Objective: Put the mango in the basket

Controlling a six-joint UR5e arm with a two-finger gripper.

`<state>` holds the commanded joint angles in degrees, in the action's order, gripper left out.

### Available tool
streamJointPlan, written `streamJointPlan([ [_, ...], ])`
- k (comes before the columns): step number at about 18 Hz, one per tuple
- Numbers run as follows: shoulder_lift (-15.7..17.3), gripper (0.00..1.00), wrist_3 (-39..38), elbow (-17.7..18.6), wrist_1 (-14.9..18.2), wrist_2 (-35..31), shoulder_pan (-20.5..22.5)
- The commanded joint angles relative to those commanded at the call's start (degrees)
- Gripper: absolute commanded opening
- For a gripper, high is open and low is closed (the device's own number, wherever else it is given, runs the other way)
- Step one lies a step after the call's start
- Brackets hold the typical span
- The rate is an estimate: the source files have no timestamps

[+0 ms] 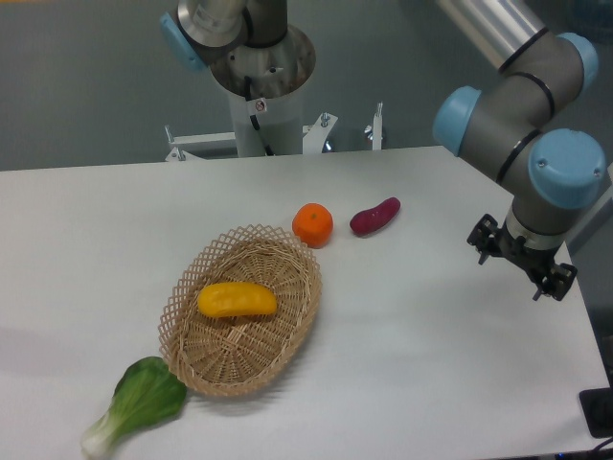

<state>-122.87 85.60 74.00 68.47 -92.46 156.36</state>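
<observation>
The mango (237,300) is lying inside the basket (287,247) — apparently placed — while the claw (521,259) is hovering well apart, empty; its jaw spacing is too unclear to tell.

The mango (237,300) lies in the basket (189,287) at lower center, orange (312,224) and sweet potato (374,216) above, bok choy (139,401) lower left, end effector (522,260) right.

A white table (402,345) stands before a grey-green wall (86,77).
</observation>
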Motion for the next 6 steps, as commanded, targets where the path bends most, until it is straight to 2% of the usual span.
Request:
streamJointPlan([
  [6,0.1,1.0,0.1,0.4,-0.1,-0.1,0.0],
])
